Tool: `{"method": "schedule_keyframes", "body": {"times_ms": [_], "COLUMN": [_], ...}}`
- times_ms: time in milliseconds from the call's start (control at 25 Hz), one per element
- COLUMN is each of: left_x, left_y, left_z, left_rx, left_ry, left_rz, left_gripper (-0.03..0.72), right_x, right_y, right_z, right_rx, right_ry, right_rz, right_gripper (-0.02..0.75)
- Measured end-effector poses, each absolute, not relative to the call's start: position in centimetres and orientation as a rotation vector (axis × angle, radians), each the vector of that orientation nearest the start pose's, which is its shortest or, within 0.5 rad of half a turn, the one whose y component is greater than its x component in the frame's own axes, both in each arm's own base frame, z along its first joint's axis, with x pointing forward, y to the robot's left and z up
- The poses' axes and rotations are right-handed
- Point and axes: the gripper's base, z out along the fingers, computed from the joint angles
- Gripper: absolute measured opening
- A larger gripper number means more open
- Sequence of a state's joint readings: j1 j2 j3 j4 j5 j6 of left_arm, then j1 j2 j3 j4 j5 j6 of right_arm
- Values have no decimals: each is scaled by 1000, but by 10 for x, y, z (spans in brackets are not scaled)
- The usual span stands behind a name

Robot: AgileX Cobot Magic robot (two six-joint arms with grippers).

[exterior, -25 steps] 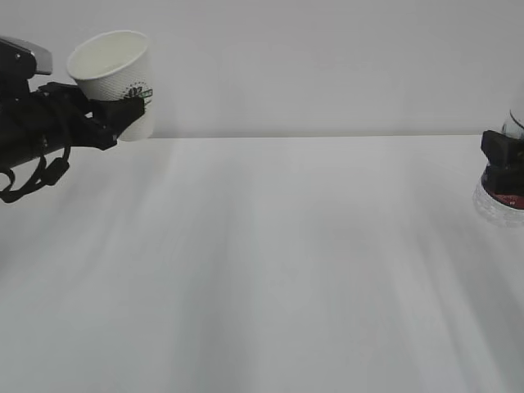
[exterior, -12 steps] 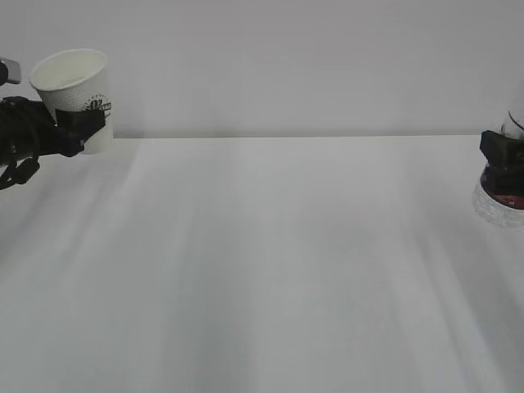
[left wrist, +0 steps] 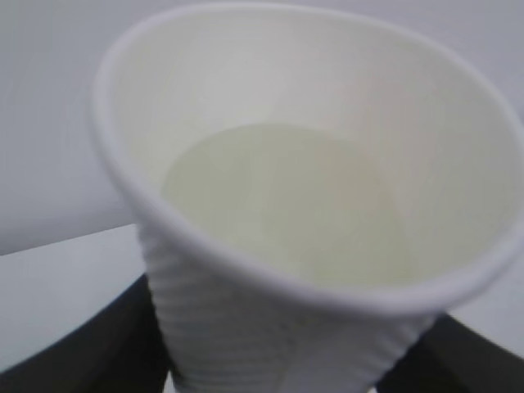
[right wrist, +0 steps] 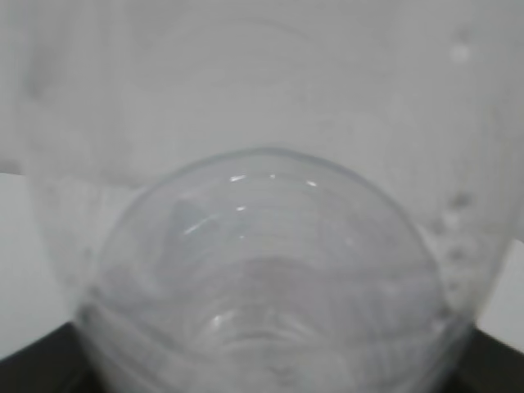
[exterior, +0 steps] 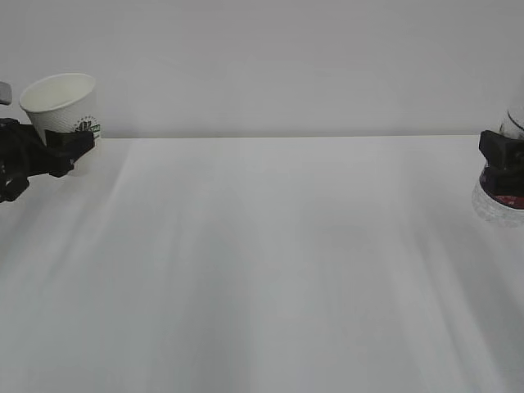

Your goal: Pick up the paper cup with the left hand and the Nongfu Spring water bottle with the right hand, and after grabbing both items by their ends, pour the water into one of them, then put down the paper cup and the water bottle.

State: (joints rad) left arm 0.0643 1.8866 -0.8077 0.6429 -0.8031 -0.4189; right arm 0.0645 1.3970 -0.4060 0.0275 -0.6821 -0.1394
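— Paper cup (exterior: 59, 102) first: where is it, and who has it?

— At the far left edge, upright or nearly so, mouth open to the ceiling. The left gripper (exterior: 61, 151) is pinching it low on the wall, near the base. The wrist view shows the rim and a pale bottom; whether water lies in it I cannot tell.

— Why hold it so low?

— My guess: a low grip leaves the rim free for a pour, and keeps the fingers clear of any stream.

— And the Nongfu Spring water bottle (exterior: 501, 184)?

— At the far right edge, mostly cut off. The right gripper (exterior: 501, 155) is clamped round its body just above the red label; its wrist camera looks into clear ribbed plastic. It is held up in the air, well clear of the tabletop.

— Anything between them?

— Only bare white tabletop (exterior: 270, 262), then a plain wall (exterior: 278, 65) behind. Nothing obstructs; the two are well apart — I'd judge this a putting-down stage.
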Motion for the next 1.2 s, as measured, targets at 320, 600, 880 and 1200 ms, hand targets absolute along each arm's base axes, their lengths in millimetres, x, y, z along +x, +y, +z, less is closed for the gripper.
{"method": "schedule_keyframes", "body": {"times_ms": [320, 600, 880, 1200], "left_x": [362, 366, 370, 372], "left_y": [-14, -10, -7, -2], "left_z": [161, 149, 136, 114], "left_rx": [285, 259, 201, 117], "left_ry": [1782, 1779, 1744, 1771], "left_rz": [-319, -276, -268, -259], "left_gripper": [481, 480, 480, 480], "right_x": [250, 250, 250, 250], "right_y": [15, 15, 15, 15], "right_z": [204, 204, 204, 204], "right_rx": [-158, -159, -159, -159], "right_ry": [1786, 1786, 1786, 1786], "right_rz": [-54, -54, -52, -52], "right_gripper": [503, 503, 503, 503]}}
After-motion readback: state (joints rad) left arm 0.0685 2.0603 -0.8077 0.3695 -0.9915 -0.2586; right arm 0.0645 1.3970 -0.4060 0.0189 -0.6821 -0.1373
